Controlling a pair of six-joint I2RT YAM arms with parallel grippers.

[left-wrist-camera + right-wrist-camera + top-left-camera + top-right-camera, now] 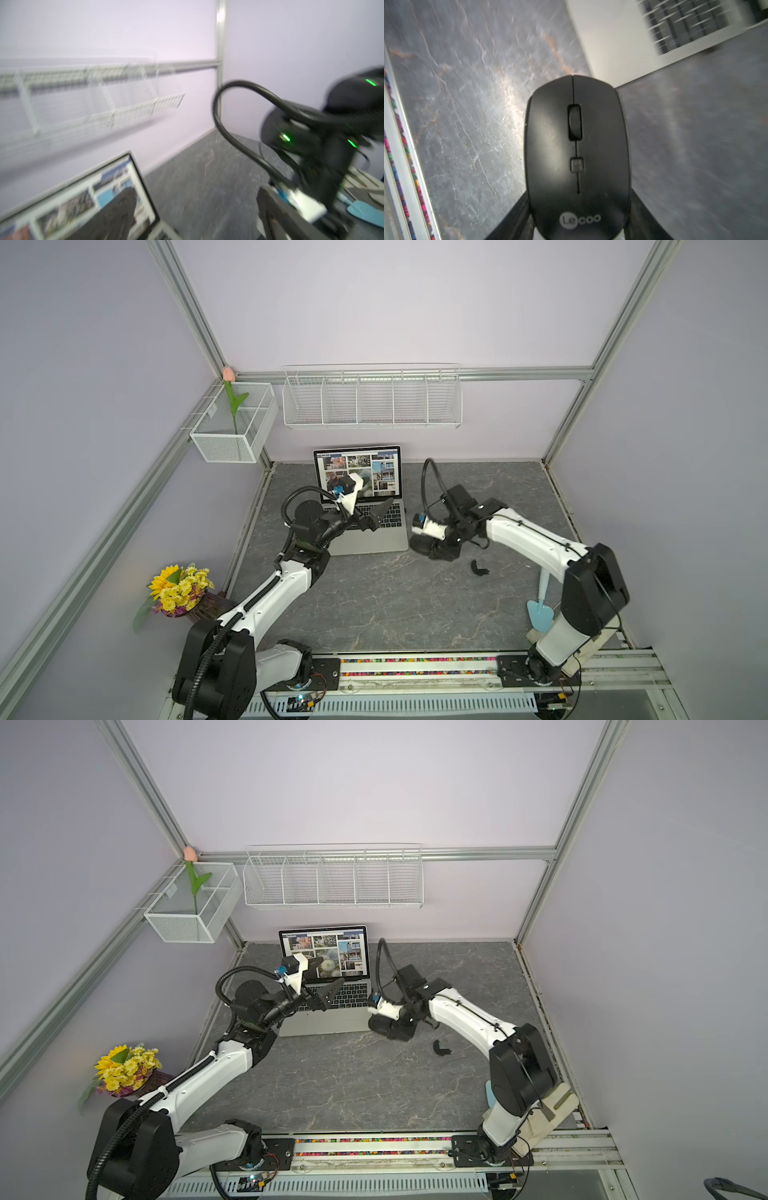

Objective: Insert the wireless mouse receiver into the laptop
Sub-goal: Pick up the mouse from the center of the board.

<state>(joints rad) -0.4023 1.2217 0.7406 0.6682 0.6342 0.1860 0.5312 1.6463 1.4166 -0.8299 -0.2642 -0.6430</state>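
Note:
The laptop [374, 541] [328, 1023] stands open at the back of the table, its screen showing a grid of photos. My left gripper [363, 495] [328, 975] hovers open over its keyboard with nothing between its fingers; in the blurred left wrist view the screen [79, 199] sits behind one finger. Just right of the laptop, my right gripper [428, 547] [578, 207] is shut on the black mouse [577, 135] [420, 545], gripping it by both sides at its rear end. The wireless mouse receiver is not in view.
A small black hook-shaped cover piece [478, 568] [441, 1047] lies on the marble table right of the mouse. A light-blue scoop [540, 610] rests by the right arm's base. Flowers [178, 589] stand front left. A wire shelf [372, 400] hangs on the back wall and a mesh basket [232, 427] on the left wall.

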